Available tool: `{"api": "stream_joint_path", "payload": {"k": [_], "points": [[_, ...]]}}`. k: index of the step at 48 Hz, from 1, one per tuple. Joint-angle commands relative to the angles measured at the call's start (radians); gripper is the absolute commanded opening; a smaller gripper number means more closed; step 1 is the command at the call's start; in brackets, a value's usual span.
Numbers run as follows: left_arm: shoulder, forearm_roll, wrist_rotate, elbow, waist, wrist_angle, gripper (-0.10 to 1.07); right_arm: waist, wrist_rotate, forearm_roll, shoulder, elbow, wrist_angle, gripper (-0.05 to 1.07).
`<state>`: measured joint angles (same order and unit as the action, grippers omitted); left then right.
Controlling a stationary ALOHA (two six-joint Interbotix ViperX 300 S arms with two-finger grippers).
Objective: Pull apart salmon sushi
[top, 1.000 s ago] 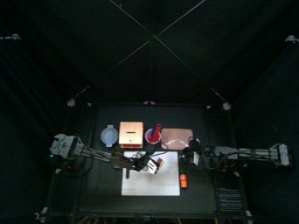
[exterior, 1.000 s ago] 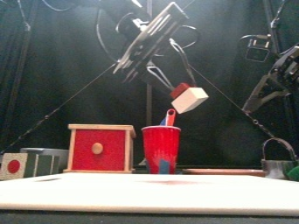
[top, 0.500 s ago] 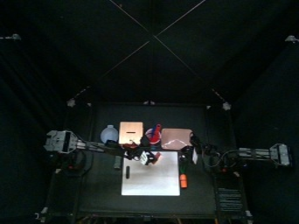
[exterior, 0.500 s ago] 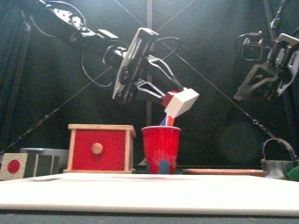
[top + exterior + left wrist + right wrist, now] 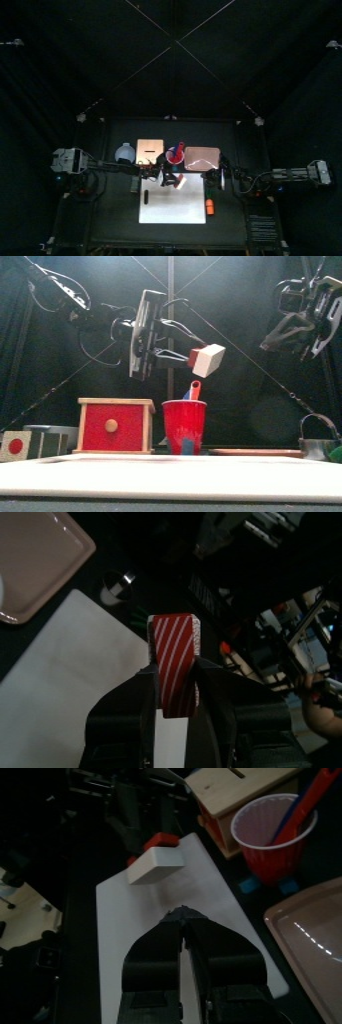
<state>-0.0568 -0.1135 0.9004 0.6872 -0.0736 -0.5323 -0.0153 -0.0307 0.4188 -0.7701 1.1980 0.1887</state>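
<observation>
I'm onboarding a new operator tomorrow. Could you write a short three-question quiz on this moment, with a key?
1. True or false: the sushi rests on the table.
2. Which gripper holds the sushi? A left B right C neither
3. Fill in: in the front view, the red cup stands directly ____ the sushi.

Key: 1 false, it is held in the air; 2 A; 3 below.

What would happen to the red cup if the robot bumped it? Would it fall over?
Probably not. The red cup stands tall on a base narrower than its rim, but the blue tape at its base would likely keep it standing. It looks like thin plastic, so it is probably light, but taped down it would not slide or topple easily. The long stick-like things leaning out of it may make it slightly top-heavy.
</observation>
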Motion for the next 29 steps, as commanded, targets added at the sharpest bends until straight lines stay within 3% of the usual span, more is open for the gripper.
{"api": "stream_joint_path", "payload": {"k": [1,6,18,23,29], "points": [[0.028,0.204,-0.12,0.021,0.015,-0.08,0.63,-0.031,-0.006,0.008,0.028,-0.012,0.064,0.26],[0.04,0.373,-0.239,0.061,0.067,-0.135,0.63,-0.051,-0.031,0.02,0.067,-0.015,0.124,0.45],[0.031,0.423,-0.265,0.077,0.127,-0.166,0.63,-0.048,-0.169,0.043,0.178,-0.029,0.195,0.9],[0.017,0.431,-0.262,0.074,0.137,-0.187,0.63,-0.052,-0.229,0.035,0.232,-0.043,0.221,1.01],[0.006,0.465,-0.249,0.077,0.147,-0.232,0.63,-0.066,-0.273,0.011,0.291,-0.066,0.255,1.03]]}}
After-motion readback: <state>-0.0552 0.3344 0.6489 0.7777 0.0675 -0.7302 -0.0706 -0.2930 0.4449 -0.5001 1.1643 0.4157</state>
